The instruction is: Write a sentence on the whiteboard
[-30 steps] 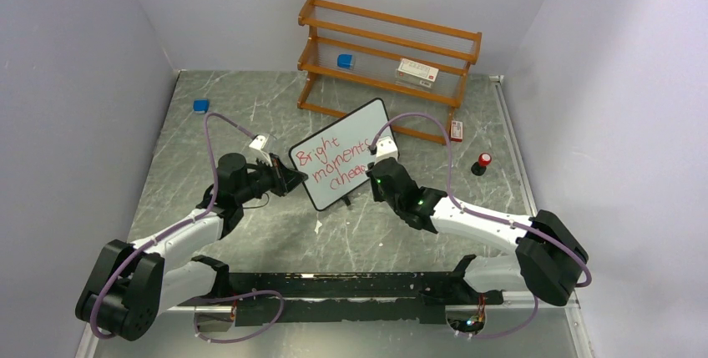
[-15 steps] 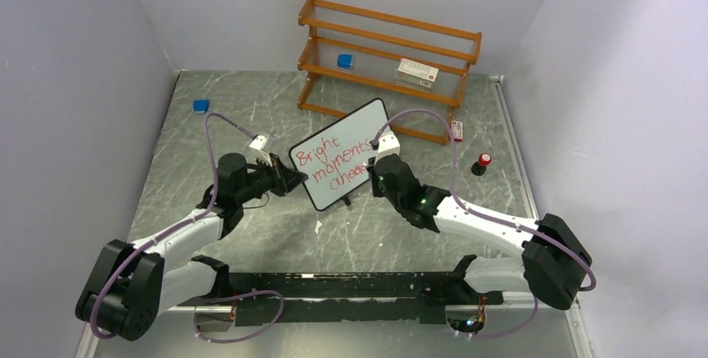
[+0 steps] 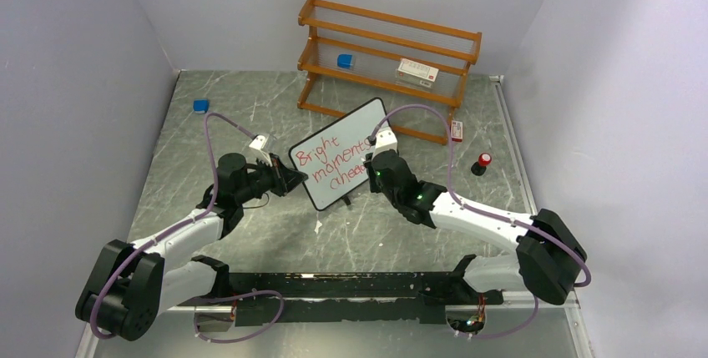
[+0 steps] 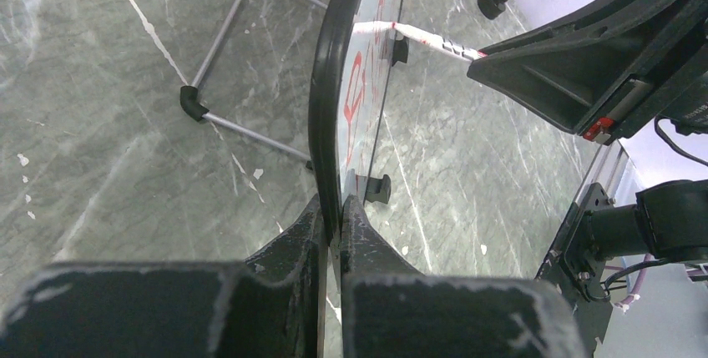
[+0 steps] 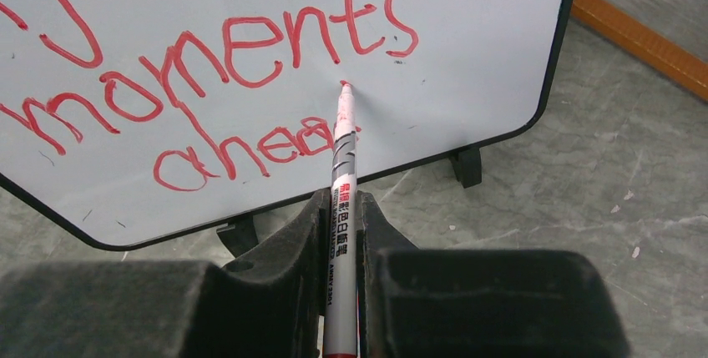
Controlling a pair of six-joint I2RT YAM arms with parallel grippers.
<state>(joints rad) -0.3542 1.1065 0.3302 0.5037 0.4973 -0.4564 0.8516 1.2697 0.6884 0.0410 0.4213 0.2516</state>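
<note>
In the right wrist view the whiteboard (image 5: pixel 467 32) runs off the left and top edges, so only the lower strokes of the first word show. The marker (image 5: pixel 342 158) covers the end of the bottom word. Its rear runs off the bottom edge between the fingers of the right tool (image 5: pixel 342 208). In the left wrist view the board stands edge-on, its writing unreadable and its top cut off. Its near rim is hidden inside the left tool (image 4: pixel 332 208). From above, the print on the white box (image 3: pixel 417 71) on the shelf (image 3: pixel 388 20) is too small to read.
</note>
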